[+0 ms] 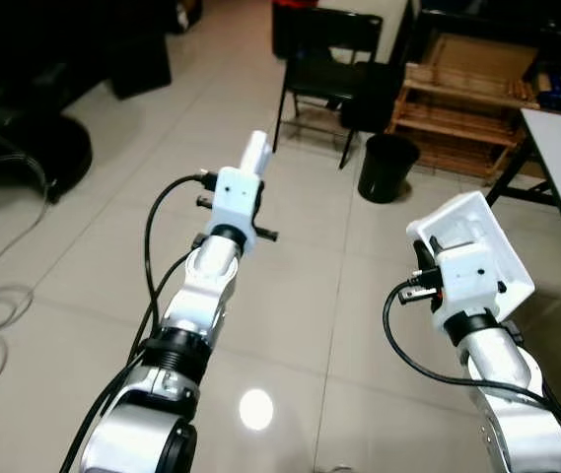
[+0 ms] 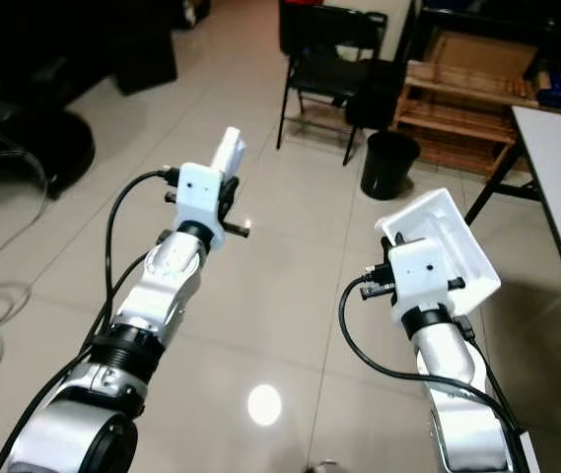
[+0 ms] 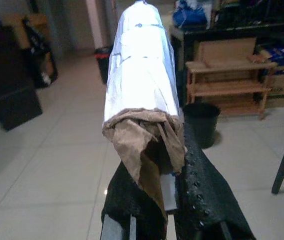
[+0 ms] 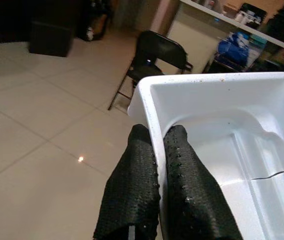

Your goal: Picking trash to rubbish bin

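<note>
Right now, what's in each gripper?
Left gripper: closed on a white wrapper with crumpled brown paper.
Right gripper: closed on the rim of a white foam tray.

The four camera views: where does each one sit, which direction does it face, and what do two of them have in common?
Left eye view: on the head, facing forward and down at the tiled floor; both silver arms show.
Right eye view: beside it, same scene.
Left wrist view: along the left tool, shut on a paper-wrapped roll.
Right wrist view: along the right tool, pinching the white foam tray by its rim.
Shared: the black bin appears in both eye views and the left wrist view.
</note>
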You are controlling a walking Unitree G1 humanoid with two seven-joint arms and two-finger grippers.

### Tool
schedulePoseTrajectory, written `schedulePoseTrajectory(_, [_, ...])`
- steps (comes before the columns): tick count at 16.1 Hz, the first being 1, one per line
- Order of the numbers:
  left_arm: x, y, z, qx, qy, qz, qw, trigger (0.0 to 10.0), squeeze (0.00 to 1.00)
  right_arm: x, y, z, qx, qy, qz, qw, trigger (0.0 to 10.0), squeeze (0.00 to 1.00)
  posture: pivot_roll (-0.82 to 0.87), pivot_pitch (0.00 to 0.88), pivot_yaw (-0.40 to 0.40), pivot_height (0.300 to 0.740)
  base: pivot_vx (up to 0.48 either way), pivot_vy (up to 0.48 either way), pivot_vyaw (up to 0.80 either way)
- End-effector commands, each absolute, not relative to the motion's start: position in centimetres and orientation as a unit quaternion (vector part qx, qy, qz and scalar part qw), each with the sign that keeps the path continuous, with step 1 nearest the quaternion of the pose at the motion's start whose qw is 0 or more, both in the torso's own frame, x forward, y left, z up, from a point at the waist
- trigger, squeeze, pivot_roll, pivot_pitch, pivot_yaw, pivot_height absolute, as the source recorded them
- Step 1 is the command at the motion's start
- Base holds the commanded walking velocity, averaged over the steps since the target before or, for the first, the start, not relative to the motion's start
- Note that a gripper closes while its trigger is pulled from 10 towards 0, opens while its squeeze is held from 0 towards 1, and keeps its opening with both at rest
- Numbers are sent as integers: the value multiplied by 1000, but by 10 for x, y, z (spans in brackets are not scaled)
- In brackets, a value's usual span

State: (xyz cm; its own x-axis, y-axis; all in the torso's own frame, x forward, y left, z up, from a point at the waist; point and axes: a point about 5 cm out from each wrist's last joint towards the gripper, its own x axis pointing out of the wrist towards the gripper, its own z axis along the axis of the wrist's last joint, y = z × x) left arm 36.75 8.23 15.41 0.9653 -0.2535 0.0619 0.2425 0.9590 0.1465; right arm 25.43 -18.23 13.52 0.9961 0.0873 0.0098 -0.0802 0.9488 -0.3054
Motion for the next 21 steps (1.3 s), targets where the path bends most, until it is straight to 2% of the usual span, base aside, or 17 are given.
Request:
schedulePoseTrajectory(1, [368, 75, 158, 69, -47, -139, 987, 0, 0, 253, -186, 138, -157, -16, 33, 987, 10000, 0, 115, 73, -35, 740, 480, 0, 0])
schedulePoseTrajectory(15, [369, 66, 155, 58, -38, -154, 986, 0, 0, 251, -191, 137, -163, -6, 19, 986, 10000, 0, 86, 53, -32, 740, 480, 0, 0])
schedulePoseTrajectory(19, [370, 65, 154, 56, -37, -156, 986, 0, 0, 253, -193, 138, -163, -9, 18, 986, 10000, 0, 88, 51, -34, 740, 480, 0, -752])
schedulePoseTrajectory(21, [370, 66, 154, 55, -37, -155, 986, 0, 0, 253, -193, 139, -162, -10, 18, 986, 10000, 0, 89, 50, -35, 740, 480, 0, -206])
